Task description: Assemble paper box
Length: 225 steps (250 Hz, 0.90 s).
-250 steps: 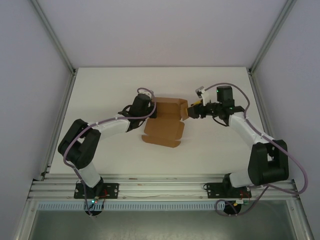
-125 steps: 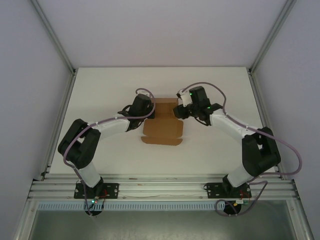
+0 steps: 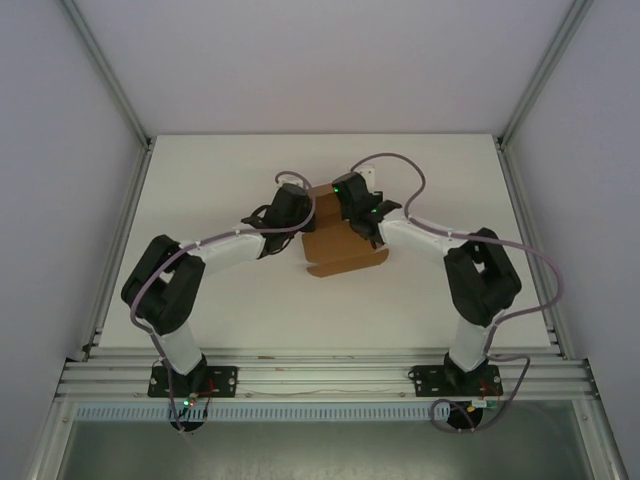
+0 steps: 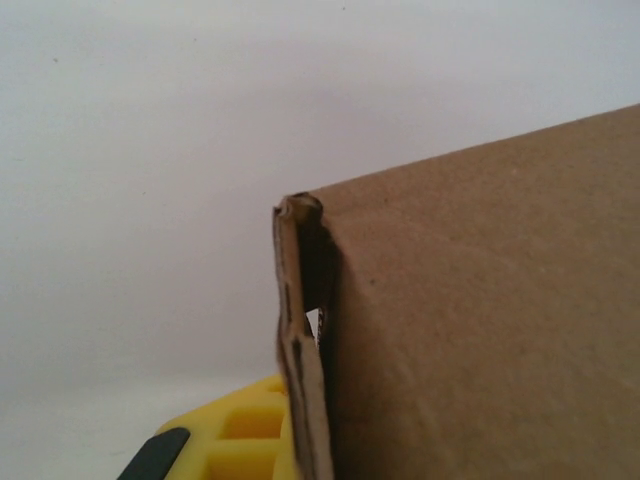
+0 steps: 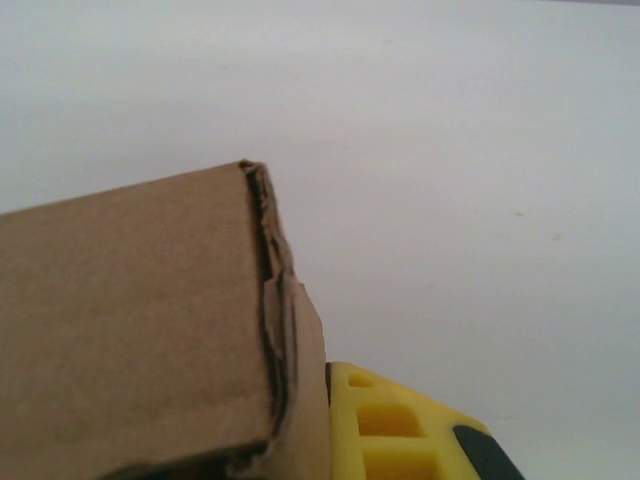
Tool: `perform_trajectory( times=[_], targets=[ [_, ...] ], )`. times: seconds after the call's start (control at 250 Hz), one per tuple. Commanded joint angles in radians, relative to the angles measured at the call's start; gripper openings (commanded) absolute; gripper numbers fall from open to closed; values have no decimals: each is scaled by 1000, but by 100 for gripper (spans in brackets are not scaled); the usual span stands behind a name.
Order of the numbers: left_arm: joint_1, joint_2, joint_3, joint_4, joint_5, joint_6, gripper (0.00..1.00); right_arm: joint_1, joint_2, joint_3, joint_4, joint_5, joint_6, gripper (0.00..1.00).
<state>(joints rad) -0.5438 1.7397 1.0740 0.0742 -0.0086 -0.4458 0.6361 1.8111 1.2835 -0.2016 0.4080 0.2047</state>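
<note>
paper box (image 3: 345, 243) sits on the white table (image 3: 220, 180), about mid-width and toward the far half; brown cardboard, partly folded, a near flap spreading out flat toward the arms; both arms reach in and meet over its far part; left gripper (image 3: 306, 220) is at the box's left edge, right gripper (image 3: 354, 222) at its far right part, the two close together with the box between and under them; left wrist view: upright cardboard wall (image 4: 480, 320) fills the right side, its doubled, slightly crushed edge touching the yellow finger (image 4: 245, 435) at the bottom; other finger is hidden behind the board; jaws clenched on that wall edge; right wrist view: cardboard wall (image 5: 130, 330) fills the lower left, its ragged folded corner edge tight against the yellow finger (image 5: 390, 425) at the bottom right; jaws closed down, pinching the wall; bare table lies behind the box in both wrist views.
</note>
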Motion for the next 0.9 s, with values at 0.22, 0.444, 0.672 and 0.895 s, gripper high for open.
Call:
perform_trajectory(
  times=[0.22, 0.444, 0.672, 0.895],
  targets=[
    [-5, 16, 46, -78, -52, -83, 0, -44, 87, 53, -216, 482, 226, 0],
    [-5, 36, 62, -48, -18, -98, 0, -75, 7, -207, 425, -116, 2, 15],
    [-5, 27, 63, -37, -22, -62, 0, -95, -114, -326, 664, -612, -64, 51],
    [12, 5, 61, -29, 36, 18, 0, -95, -375, -455, 586, -474, -70, 100]
  ],
)
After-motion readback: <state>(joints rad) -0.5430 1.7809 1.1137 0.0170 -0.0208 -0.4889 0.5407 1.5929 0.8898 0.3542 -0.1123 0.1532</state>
